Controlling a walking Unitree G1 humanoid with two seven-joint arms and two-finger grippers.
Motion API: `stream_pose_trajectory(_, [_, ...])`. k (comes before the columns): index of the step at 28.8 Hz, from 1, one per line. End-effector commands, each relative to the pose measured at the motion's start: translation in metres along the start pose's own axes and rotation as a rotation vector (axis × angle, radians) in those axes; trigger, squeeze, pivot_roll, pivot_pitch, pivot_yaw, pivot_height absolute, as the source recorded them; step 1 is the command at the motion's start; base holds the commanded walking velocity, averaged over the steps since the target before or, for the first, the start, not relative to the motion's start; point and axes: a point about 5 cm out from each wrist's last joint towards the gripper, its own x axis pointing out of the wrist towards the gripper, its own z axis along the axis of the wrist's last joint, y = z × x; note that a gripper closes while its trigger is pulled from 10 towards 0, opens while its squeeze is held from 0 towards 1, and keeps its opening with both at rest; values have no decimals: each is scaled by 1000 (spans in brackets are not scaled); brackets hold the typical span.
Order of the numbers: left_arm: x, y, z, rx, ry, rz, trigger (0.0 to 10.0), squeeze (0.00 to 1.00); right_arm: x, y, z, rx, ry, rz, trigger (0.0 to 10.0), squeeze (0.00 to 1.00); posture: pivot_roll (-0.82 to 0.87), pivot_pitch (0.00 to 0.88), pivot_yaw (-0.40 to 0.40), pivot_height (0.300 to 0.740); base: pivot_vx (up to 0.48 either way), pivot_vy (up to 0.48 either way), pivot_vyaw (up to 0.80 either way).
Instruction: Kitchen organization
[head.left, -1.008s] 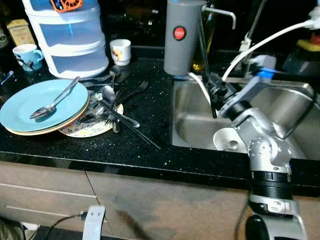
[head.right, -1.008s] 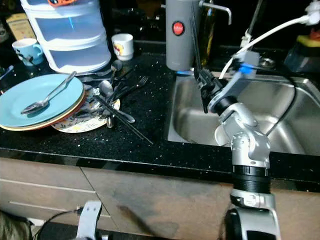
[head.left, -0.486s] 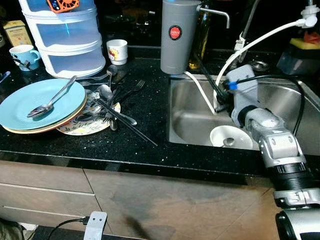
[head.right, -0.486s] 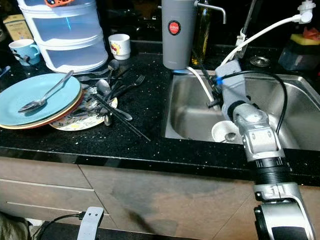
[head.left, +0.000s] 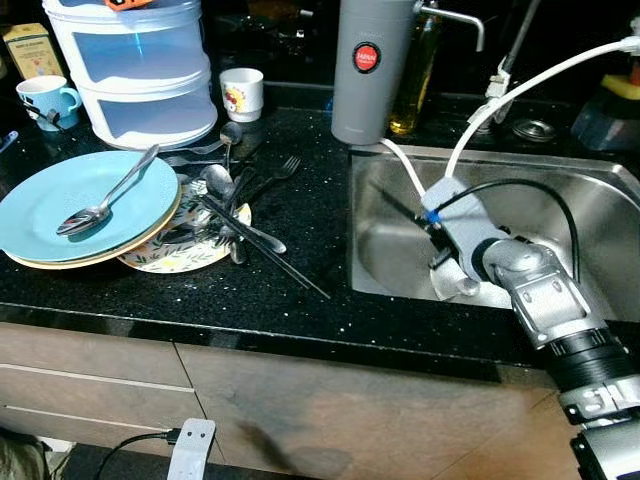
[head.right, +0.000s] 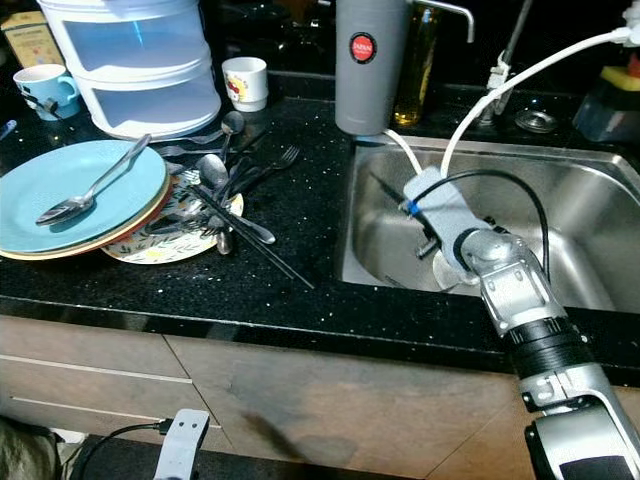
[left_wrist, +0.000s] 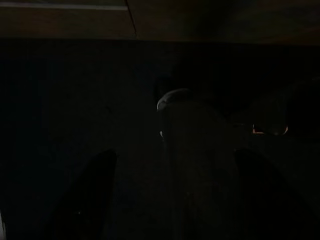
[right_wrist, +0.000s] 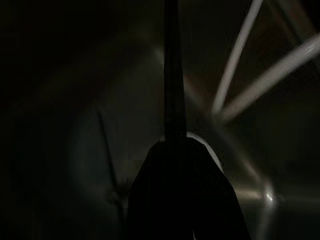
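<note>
The right tool (head.left: 432, 228) reaches down into the steel sink (head.left: 590, 200), its fingers pinched narrow on a thin black stick (head.left: 392, 201) whose long axis points toward ten o'clock. A glossy white bowl (head.left: 470, 290) sits just under the wrist at five o'clock. More dark cutlery (head.left: 240, 215) lies on the speckled countertop (head.left: 300, 240), well off at nine o'clock.

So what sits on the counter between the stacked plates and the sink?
In the left eye view, a pile of cutlery lies between the blue plate stack and the sink, then bare black countertop.
</note>
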Motion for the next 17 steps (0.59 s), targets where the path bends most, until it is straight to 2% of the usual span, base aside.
stream_pose_trajectory(1, [1,-3,-8,-2,26,-4,10000,0,-1,-6,-10,-52,74,-13,10000,0,8,0,-55,740,0,0,0])
stream_pose_trajectory(8, [0,-2,-12,-1,33,-5,10000,0,-8,-20,-33,-118,197,-34,10000,0,6,6,-56,740,0,0,0])
stream_pose_trajectory(11, [0,-1,-14,1,35,-4,10000,0,-9,-18,-36,-123,203,-9,10000,0,6,6,-53,740,0,0,0])
stream_pose_trajectory(12, [0,-1,-14,2,36,-3,10000,0,-9,-16,-36,-117,198,5,10000,196,5,9,-48,740,0,0,0])
stream_pose_trajectory(13, [0,-1,-14,2,36,-3,10000,0,-9,-16,-36,-117,198,5,10000,196,5,9,-48,740,0,0,0])
stream_pose_trajectory(14, [0,-1,-15,3,37,-2,10000,0,-8,-15,-35,-108,191,14,10000,561,5,7,-49,740,0,0,0])
stream_pose_trajectory(15, [0,-2,-15,1,37,-2,10000,0,-8,-14,-33,-90,174,19,10000,1000,6,5,-47,740,0,0,0])
stream_pose_trajectory(17, [1,-6,-17,1,39,-4,10000,0,-7,-13,-27,-36,133,16,10000,1000,9,3,-47,740,0,0,0])
